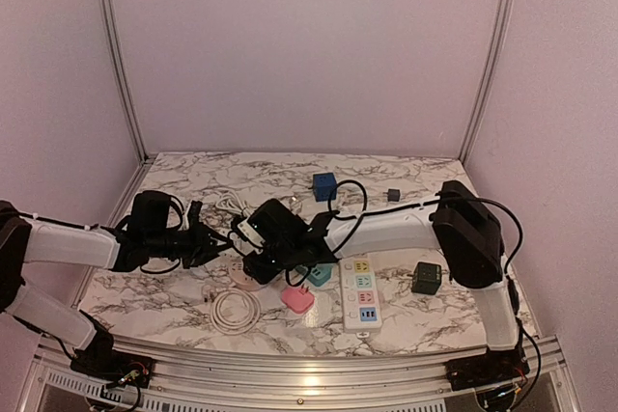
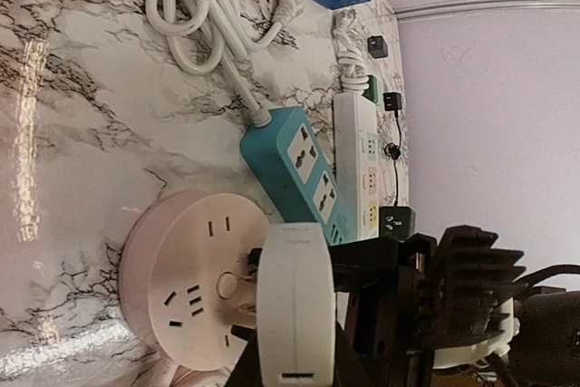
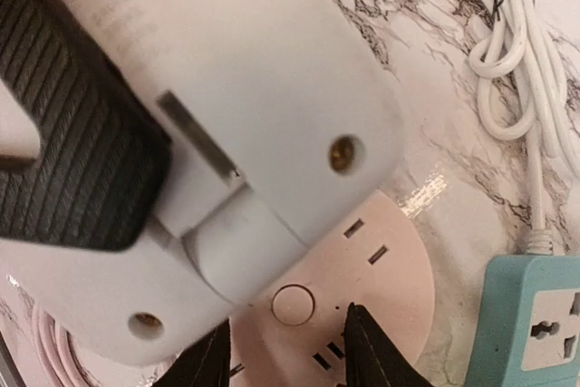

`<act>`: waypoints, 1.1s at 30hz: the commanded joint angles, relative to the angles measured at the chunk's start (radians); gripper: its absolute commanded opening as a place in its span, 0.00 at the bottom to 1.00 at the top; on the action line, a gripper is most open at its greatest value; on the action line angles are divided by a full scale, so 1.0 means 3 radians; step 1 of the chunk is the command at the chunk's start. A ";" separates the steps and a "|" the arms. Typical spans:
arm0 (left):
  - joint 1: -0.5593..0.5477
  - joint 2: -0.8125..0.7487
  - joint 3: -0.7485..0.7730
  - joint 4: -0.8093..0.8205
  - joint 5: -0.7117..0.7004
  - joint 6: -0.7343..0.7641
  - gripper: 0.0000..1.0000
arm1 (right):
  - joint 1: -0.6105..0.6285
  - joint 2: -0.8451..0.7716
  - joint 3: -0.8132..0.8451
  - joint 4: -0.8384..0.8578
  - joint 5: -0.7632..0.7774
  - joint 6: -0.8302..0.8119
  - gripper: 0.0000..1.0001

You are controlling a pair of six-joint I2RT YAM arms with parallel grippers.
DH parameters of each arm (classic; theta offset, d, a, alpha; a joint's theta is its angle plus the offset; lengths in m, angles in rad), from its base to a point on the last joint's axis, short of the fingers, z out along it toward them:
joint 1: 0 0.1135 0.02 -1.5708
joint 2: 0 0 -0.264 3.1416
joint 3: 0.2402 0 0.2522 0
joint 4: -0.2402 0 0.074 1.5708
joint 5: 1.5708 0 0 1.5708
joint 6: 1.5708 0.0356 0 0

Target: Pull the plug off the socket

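Observation:
A round pink socket (image 2: 181, 283) lies flat on the marble table and also shows in the right wrist view (image 3: 381, 287). A white plug (image 2: 292, 301) stands over its face, with metal prongs showing in the gap between plug and socket. My left gripper (image 2: 294, 371) is shut on the plug, its dark fingers either side of it. My right gripper (image 3: 285, 360) is open and empty, its fingers straddling the socket's middle button. From above, both grippers meet over the socket (image 1: 243, 279): the left (image 1: 218, 238) from the left, the right (image 1: 261, 260) from the right. The plug is hidden there.
A teal power strip (image 2: 294, 174) lies close beside the socket, with a white strip (image 1: 359, 293) right of it. Also on the table: a coiled white cable (image 1: 232, 311), a pink plug (image 1: 297, 298), a blue cube (image 1: 324, 185), a dark green cube (image 1: 426, 277) and a small black cube (image 1: 393, 194).

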 commanded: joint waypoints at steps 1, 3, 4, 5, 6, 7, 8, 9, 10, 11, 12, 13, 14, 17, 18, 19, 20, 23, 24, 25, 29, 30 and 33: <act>0.0030 -0.0176 0.0299 -0.0942 -0.0466 0.0535 0.00 | -0.0097 -0.0263 -0.0068 -0.0120 -0.0195 0.0123 0.43; 0.0030 -0.0232 0.0438 -0.1292 -0.0721 0.0714 0.00 | -0.0122 -0.0403 -0.0106 -0.0039 -0.0208 0.0143 0.44; 0.0031 -0.0250 0.0532 -0.1528 -0.0889 0.0815 0.00 | -0.0141 -0.0490 -0.0147 0.0017 -0.0196 0.0159 0.44; 0.0028 -0.0251 0.0636 -0.1778 -0.1078 0.0968 0.00 | -0.0158 -0.0580 -0.0201 0.0079 -0.0170 0.0180 0.44; 0.0030 -0.0247 0.0723 -0.1997 -0.1270 0.1054 0.00 | -0.0184 -0.0677 -0.0270 0.0150 -0.0135 0.0202 0.44; 0.0031 -0.0252 0.0799 -0.2159 -0.1475 0.1115 0.00 | -0.0194 -0.0787 -0.0364 0.0242 -0.0128 0.0224 0.45; 0.0028 -0.0248 0.0858 -0.2292 -0.1631 0.1160 0.00 | -0.0217 -0.0889 -0.0458 0.0341 -0.0012 0.0238 0.47; 0.0030 -0.0241 0.0919 -0.2402 -0.1789 0.1187 0.00 | -0.0230 -0.1002 -0.0563 0.0443 0.0056 0.0258 0.49; 0.0031 -0.0223 0.0991 -0.2559 -0.1968 0.1217 0.00 | -0.0234 -0.1104 -0.0654 0.0525 0.0121 0.0272 0.50; 0.0031 -0.0196 0.1061 -0.2675 -0.2115 0.1246 0.00 | -0.0238 -0.1199 -0.0732 0.0594 0.0182 0.0271 0.51; 0.0031 -0.0171 0.1126 -0.2764 -0.2253 0.1276 0.00 | -0.0244 -0.1288 -0.0807 0.0649 0.0251 0.0270 0.52; 0.0028 -0.0143 0.1182 -0.2844 -0.2371 0.1295 0.00 | -0.0246 -0.1364 -0.0865 0.0684 0.0310 0.0270 0.52; 0.0028 -0.0115 0.1231 -0.2923 -0.2494 0.1317 0.00 | -0.0247 -0.1444 -0.0922 0.0710 0.0388 0.0274 0.52; 0.0031 0.0017 0.1416 -0.3156 -0.2868 0.1390 0.00 | -0.0264 -0.1691 -0.1127 0.0792 0.0567 0.0304 0.53; 0.0031 0.0075 0.1479 -0.3228 -0.2983 0.1414 0.00 | -0.0265 -0.1806 -0.1227 0.0842 0.0650 0.0315 0.54; 0.0031 0.0123 0.1532 -0.3291 -0.3080 0.1438 0.00 | -0.0270 -0.1891 -0.1300 0.0902 0.0718 0.0326 0.54; 0.0031 0.0174 0.1596 -0.3335 -0.3174 0.1457 0.00 | -0.0270 -0.1973 -0.1375 0.0929 0.0795 0.0334 0.55; 0.0029 0.0346 0.1728 -0.3427 -0.3409 0.1557 0.00 | -0.0276 -0.2188 -0.1565 0.0966 0.1033 0.0376 0.57; 0.0030 0.0415 0.1782 -0.3476 -0.3502 0.1585 0.00 | -0.0279 -0.2248 -0.1625 0.0976 0.1093 0.0393 0.57; 0.0029 0.0496 0.1836 -0.3505 -0.3593 0.1627 0.00 | -0.0286 -0.2306 -0.1682 0.0983 0.1144 0.0411 0.58; 0.0031 0.0828 0.2029 -0.3591 -0.3791 0.1758 0.00 | -0.0309 -0.2474 -0.1870 0.0987 0.1297 0.0492 0.59; 0.0030 0.0887 0.2073 -0.3600 -0.3821 0.1777 0.00 | -0.0320 -0.2511 -0.1911 0.0993 0.1319 0.0508 0.59; 0.0029 0.1040 0.2159 -0.3592 -0.3867 0.1831 0.00 | -0.0340 -0.2574 -0.1985 0.0982 0.1384 0.0529 0.59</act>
